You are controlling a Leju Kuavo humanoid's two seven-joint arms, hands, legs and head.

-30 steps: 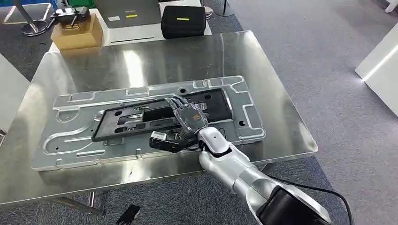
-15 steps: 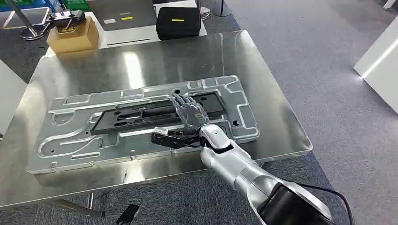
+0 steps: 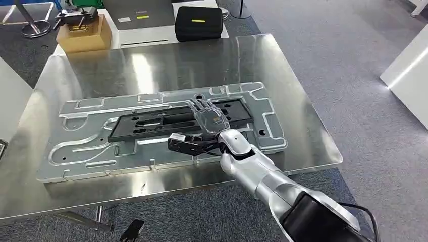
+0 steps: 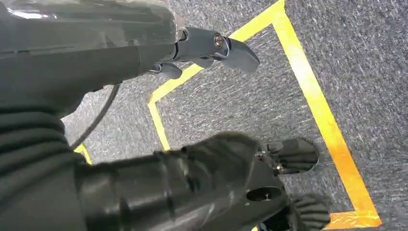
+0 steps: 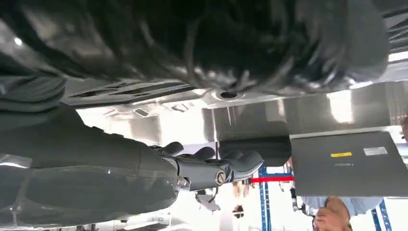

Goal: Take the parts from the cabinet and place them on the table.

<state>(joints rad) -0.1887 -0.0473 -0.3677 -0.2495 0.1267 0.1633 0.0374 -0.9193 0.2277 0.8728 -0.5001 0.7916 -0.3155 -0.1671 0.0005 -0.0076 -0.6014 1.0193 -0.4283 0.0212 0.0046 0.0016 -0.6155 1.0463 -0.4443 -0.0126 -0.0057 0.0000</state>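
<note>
Head view shows the right hand [image 3: 208, 119] lying flat with fingers spread on the long black plastic part [image 3: 151, 122], which lies on the large silver stamped metal panel [image 3: 86, 151] on the shiny steel table [image 3: 166, 60]. Left hand [image 4: 231, 163] hangs empty, fingers apart, above grey carpet [image 4: 365, 57].

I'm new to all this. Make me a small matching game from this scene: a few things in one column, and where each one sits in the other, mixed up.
Things:
1. black part
2. cardboard box
3. black case
4. right hand

Places:
A. past the table's far left corner
B. on the black part's right half
C. past the table's far edge, near the middle
D. in the silver tray on the table

Pairs: 1-D, 2-A, 3-C, 4-B
</note>
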